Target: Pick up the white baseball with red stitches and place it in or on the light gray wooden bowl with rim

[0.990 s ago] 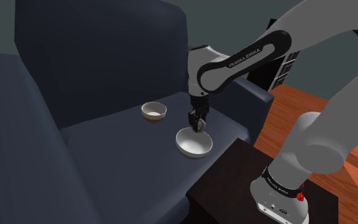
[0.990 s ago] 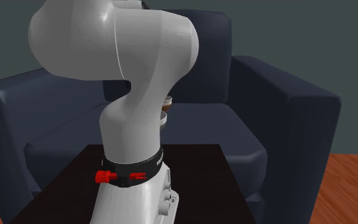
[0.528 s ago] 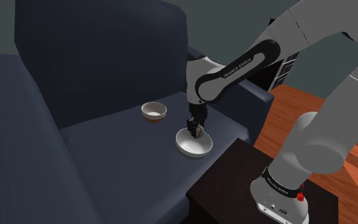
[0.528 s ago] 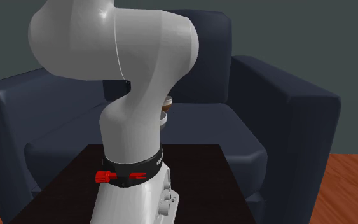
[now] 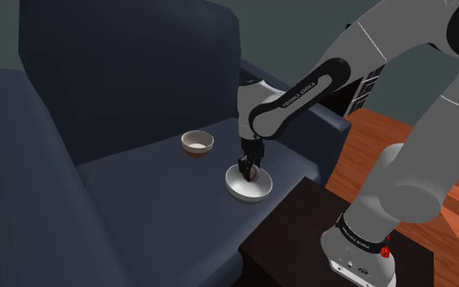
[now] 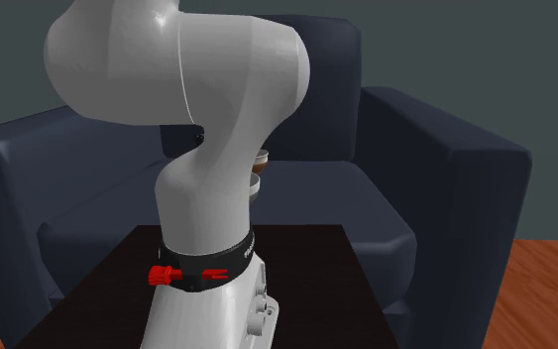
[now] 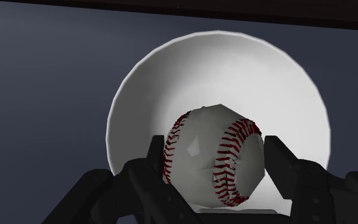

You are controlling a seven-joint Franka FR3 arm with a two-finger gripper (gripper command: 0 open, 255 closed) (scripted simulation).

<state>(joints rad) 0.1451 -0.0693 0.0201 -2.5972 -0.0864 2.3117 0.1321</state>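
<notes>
A white baseball point(image 7: 210, 162) with red stitches sits clasped between my two black fingers point(image 7: 156, 156), low inside the light grey rimmed bowl point(image 7: 234, 70). My gripper point(image 7: 215, 151) is shut on the ball. In the shoulder view the gripper point(image 5: 250, 168) points down into the bowl point(image 5: 236, 190), which rests on the dark blue sofa seat near its front edge. The ball point(image 5: 251, 171) shows as a small pale spot at the fingertips, just above the bowl's bottom.
A second small bowl point(image 5: 196, 143) with a brownish outside stands further back on the seat point(image 5: 154, 187). The sofa's armrest point(image 5: 321, 122) and backrest point(image 5: 130, 73) rise close by. My dark stand point(image 5: 293, 236) lies right beside the sofa's front.
The gripper has come down with the baseball from above the bowl's rim into the bowl. The arm's elbow has swung lower. Both bowls stayed in place.
</notes>
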